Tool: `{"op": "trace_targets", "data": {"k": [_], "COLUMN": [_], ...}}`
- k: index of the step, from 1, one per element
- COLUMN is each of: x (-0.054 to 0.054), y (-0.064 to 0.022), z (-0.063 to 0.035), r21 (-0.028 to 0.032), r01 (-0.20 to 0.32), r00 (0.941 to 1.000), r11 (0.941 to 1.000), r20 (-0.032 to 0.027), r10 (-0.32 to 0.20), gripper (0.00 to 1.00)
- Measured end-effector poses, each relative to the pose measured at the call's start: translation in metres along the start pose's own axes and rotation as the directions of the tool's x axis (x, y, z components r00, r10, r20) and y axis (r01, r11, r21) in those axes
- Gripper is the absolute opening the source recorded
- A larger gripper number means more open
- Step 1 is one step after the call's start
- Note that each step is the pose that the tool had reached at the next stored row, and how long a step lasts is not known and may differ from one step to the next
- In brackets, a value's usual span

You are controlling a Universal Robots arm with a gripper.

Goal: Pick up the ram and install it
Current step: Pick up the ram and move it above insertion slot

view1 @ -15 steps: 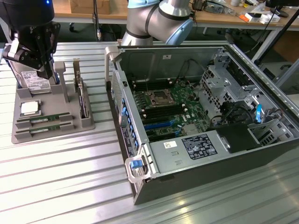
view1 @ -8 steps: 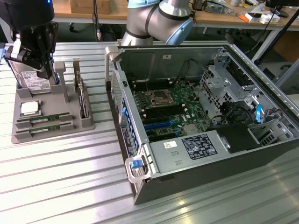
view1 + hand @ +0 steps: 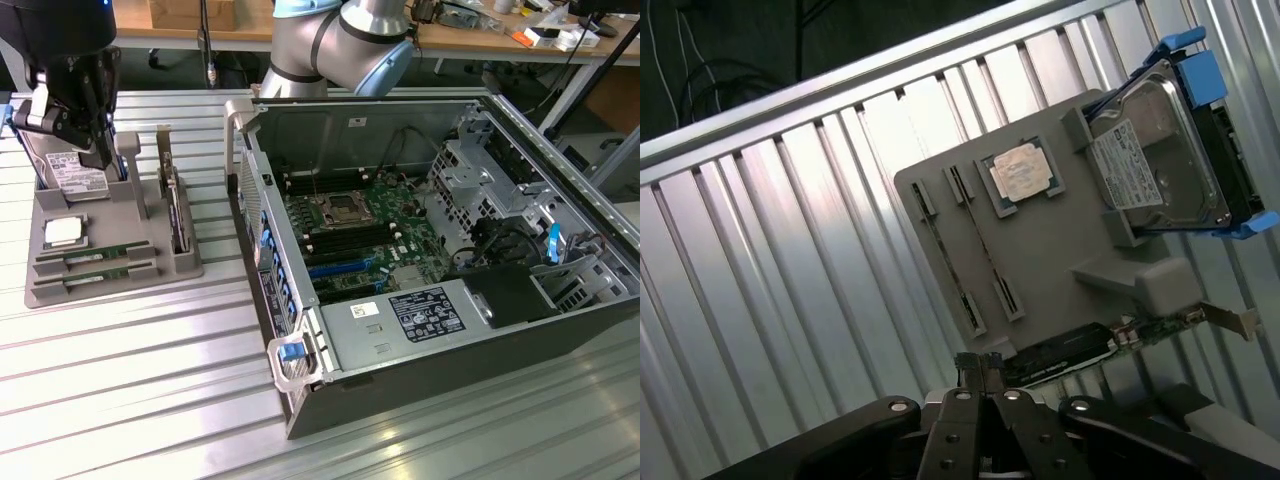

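Note:
Two ram sticks (image 3: 95,258) stand on edge in slots at the front of a grey holder tray (image 3: 150,262) on the exterior view's left. In the wrist view a ram stick (image 3: 949,258) shows as a thin line between its clips on the tray (image 3: 1060,250). My gripper (image 3: 98,158) hangs high above the tray's edge, near the ends of the ram sticks and the card, away from the hard drive (image 3: 75,178). Its fingers (image 3: 970,372) are pressed together and hold nothing; the gripper (image 3: 985,362) is shut.
The tray also carries a silver CPU chip (image 3: 62,232), the hard drive (image 3: 1150,165) in a blue caddy, and an upright expansion card (image 3: 176,205). An open computer case (image 3: 440,330) lies on the exterior view's right, its motherboard (image 3: 365,225) and memory slots (image 3: 345,243) exposed. The table is ribbed metal.

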State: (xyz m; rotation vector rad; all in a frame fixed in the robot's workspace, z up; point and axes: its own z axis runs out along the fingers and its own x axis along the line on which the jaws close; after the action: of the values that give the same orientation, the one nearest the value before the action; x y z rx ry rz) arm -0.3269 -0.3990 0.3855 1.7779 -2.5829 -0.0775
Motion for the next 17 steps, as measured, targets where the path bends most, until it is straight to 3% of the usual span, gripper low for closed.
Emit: {"op": "trace_targets", "data": {"k": [8, 17], "x": [0.0000, 0.0000], "y": [0.0000, 0.0000], "z": [0.0000, 0.0000], "r21": [-0.0016, -0.0027], "r01": [0.064, 0.103], "r00": [0.9979, 0.9947], "r11": [0.9979, 0.9947], "r20": [-0.0027, -0.0044], "r10": [-0.064, -0.103], "gripper": [0.11, 0.11]}}
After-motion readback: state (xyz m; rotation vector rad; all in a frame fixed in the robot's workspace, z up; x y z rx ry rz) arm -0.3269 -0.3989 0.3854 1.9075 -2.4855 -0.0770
